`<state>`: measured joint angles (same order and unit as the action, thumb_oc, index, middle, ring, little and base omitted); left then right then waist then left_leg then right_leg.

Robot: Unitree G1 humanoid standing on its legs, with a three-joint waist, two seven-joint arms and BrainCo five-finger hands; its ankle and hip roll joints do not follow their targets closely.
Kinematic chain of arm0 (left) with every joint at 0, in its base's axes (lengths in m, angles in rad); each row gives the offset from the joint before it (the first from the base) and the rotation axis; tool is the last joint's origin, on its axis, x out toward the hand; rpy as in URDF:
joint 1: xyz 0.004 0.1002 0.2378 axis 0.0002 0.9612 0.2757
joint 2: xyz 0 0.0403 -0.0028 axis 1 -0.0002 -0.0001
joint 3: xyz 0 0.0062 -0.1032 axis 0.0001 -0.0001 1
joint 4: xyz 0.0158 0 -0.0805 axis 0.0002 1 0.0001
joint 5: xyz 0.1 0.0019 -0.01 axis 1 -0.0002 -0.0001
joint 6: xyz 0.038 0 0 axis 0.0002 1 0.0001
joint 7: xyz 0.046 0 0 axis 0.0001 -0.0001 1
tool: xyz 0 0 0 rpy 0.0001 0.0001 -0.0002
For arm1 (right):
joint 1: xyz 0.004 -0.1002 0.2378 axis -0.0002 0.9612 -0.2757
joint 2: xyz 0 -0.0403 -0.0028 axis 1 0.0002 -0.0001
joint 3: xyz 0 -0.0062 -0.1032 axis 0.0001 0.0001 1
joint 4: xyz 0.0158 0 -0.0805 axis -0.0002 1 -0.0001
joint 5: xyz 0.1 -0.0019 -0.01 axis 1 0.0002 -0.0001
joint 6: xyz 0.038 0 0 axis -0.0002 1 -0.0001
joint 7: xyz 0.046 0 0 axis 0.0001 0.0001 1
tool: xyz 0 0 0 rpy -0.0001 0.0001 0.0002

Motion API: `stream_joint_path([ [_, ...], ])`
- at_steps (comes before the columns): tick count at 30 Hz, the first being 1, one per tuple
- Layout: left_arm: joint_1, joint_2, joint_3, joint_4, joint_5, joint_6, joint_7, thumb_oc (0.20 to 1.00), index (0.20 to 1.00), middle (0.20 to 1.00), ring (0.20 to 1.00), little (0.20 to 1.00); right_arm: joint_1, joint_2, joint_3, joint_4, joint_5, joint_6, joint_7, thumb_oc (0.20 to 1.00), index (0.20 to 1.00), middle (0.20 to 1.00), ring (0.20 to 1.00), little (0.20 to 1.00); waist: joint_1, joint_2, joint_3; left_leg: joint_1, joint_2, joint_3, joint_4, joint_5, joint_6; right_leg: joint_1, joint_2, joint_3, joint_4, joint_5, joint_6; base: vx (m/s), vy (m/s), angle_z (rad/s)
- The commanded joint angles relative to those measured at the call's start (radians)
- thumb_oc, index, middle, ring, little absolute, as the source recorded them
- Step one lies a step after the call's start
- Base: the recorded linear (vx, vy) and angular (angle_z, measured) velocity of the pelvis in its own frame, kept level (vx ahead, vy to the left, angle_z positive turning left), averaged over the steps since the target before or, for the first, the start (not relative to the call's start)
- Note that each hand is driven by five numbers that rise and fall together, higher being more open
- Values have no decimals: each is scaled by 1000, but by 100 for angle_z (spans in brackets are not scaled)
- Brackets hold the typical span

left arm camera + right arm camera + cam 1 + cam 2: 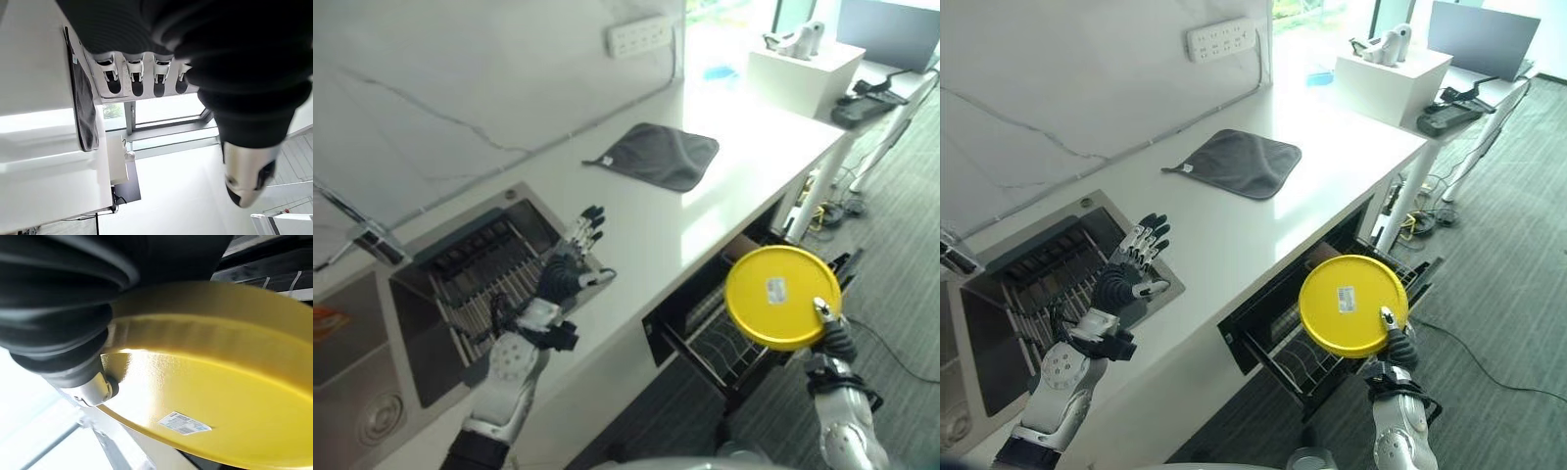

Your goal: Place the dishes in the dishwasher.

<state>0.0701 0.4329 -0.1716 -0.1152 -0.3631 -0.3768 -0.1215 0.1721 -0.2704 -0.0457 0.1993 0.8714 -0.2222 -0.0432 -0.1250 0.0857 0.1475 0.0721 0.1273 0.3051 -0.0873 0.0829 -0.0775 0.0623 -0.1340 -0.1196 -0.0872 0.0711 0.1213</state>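
One yellow plate (782, 297) was pinched in the right hand (829, 333) above the pulled-out dishwasher rack (720, 348). The left hand (570, 260) hovered, fingers spread, by the sink's right rim, over the white counter; a grey cloth (662, 155) lay near its back edge.

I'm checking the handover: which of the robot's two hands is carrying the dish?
The right hand, low at the right, grips the yellow plate by its edge above the pulled-out dishwasher rack. The left hand is open and empty over the counter.

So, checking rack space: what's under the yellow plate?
Beneath the plate, held in the right robot hand, sits the pulled-out dishwasher rack; the part directly under it is hidden.
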Motion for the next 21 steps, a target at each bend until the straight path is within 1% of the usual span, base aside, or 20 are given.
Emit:
stream_joint_path([
  [1,-83,38,51,-31,15,-77,-20,1000,1000,1000,1000,1000,-108,11,-24,-75,2,-22,60,200,200,200,200,200,9,-50,43,67,10,-60,40,-85,13,-18,-26,-58,86,-49,12,22,37,10],
  [3,-78,40,41,-36,16,-77,-23,1000,1000,1000,1000,1000,-117,14,1,-52,-2,-10,28,200,200,200,200,200,19,-45,48,69,5,-68,37,-82,14,-12,-30,-66,89,-52,12,39,40,16],
  [4,-75,39,34,-36,15,-75,-25,1000,1000,1000,1000,1000,-123,18,17,-32,-9,-9,-9,200,200,200,200,200,27,-43,49,72,2,-72,34,-81,15,-4,-33,-72,88,-52,12,53,34,19],
  [5,-74,39,27,-36,14,-71,-29,1000,1000,1000,1000,1000,-138,21,27,-9,-3,-15,-42,200,200,200,200,200,36,-41,50,75,0,-78,33,-81,16,3,-34,-78,88,-52,12,53,30,12],
  [7,-76,39,15,-34,12,-68,-28,1000,1000,1000,1000,1000,-157,25,44,17,-5,-26,-66,200,200,200,200,200,45,-39,51,78,-1,-82,31,-79,17,10,-35,-82,88,-53,10,47,25,2],
  [8,-79,39,5,-33,8,-68,-27,1000,1000,1000,1000,1000,-175,30,64,35,-11,-42,-102,200,200,200,200,200,55,-37,52,82,-2,-87,30,-78,18,18,-35,-85,86,-53,8,70,31,5],
  [10,-78,39,-6,-27,3,-73,-32,1000,1000,1000,1000,1000,-200,36,74,64,-6,-52,-158,200,200,200,200,200,67,-34,53,87,-4,-92,31,-78,18,29,-36,-91,85,-54,7,63,23,3],
  [11,-79,39,-8,-27,3,-73,-32,1000,1000,1000,1000,1000,-203,36,75,68,-4,-53,-165,200,200,200,200,200,68,-34,54,88,-4,-93,31,-78,18,30,-36,-92,85,-54,6,43,14,6],
  [15,-83,39,-29,-23,-3,-66,-35,1000,1000,1000,1000,1000,-262,31,61,149,9,-64,-257,200,200,200,200,200,93,-27,58,97,-6,-106,28,-76,19,48,-36,-104,83,-56,1,65,21,13],
  [20,-82,45,-55,-17,-15,-55,-44,1000,1000,1000,1000,1000,-343,6,11,276,40,-39,-348,200,200,200,200,200,128,-19,67,106,-8,-125,29,-70,20,70,-37,-119,83,-53,-5,83,13,7],
  [21,-81,48,-60,-17,-21,-52,-49,1000,1000,1000,1000,1000,-361,-3,-3,306,53,-28,-351,200,200,200,200,200,136,-17,68,107,-8,-129,29,-69,20,75,-37,-123,82,-53,-6,123,-7,16],
])
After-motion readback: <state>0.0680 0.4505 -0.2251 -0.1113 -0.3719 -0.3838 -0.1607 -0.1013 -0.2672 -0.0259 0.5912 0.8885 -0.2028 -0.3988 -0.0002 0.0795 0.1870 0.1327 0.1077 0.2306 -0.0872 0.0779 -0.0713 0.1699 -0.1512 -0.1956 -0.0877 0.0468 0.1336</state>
